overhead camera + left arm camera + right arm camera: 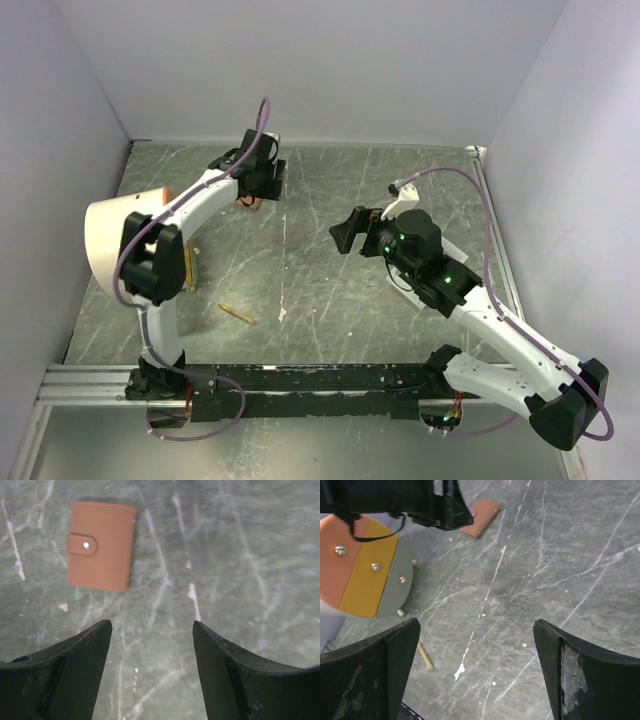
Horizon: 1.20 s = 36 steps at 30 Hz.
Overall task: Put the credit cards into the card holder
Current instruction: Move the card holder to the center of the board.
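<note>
Left arm: rises from its base at the near-left and bends at the elbow. The forearm reaches toward the far-left part of the table (330, 290), wrist tipped down near the back wall.
Left gripper (152, 626): jaws spread apart with nothing between them, only bare tabletop showing in the gap. It hangs above the surface, not touching it.
Card holder (102, 545): tan-brown and folded closed, snap tab fastened across its front. It lies flat on the table at the far left, just ahead of the left fingertips and off toward the left finger's side, clear of both fingers. From overhead only a sliver of it shows under the left wrist.
Right arm: elbow swung out over the near-right corner, forearm angled back toward the table's middle, wrist pointing left across the centre.
Right gripper (476, 630): jaws released and wide, holding nothing, raised over open tabletop. It is well apart from the card holder, which its camera sees far off beside the left gripper.
Cream cylinder (110, 235): lies on its side at the left edge, beside the left arm's elbow. Its end face is banded orange, yellow and grey, with screw heads.
Brass pin (237, 313): lies loose on the table, near the cylinder and toward the arm bases.
</note>
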Each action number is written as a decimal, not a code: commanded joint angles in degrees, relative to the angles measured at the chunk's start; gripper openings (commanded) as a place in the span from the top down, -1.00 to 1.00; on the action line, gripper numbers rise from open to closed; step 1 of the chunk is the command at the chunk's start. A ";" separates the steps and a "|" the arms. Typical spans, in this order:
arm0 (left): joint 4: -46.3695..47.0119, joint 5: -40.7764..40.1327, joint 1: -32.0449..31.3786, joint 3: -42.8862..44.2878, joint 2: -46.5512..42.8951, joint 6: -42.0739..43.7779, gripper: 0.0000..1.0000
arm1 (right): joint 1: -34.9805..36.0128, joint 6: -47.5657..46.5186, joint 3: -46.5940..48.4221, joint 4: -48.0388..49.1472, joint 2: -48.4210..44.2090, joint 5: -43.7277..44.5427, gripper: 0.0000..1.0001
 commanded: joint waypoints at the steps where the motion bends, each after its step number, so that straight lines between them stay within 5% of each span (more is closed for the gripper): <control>1: -3.20 -13.35 -0.34 5.50 7.62 2.46 -0.51 | 0.27 -2.11 1.11 0.17 -0.39 -0.32 -0.95; 8: 1.77 -20.78 -0.15 6.67 13.68 6.85 -0.43 | 0.31 -1.47 0.65 0.93 -2.13 0.35 -0.94; 26: 5.25 -15.62 -0.08 9.17 21.42 12.17 -0.36 | 0.28 -1.15 0.45 0.66 -1.83 0.93 -0.92; 36: 4.59 -14.61 -0.44 8.80 22.64 12.65 0.18 | 0.28 -0.56 0.45 -1.16 -1.75 2.25 -0.90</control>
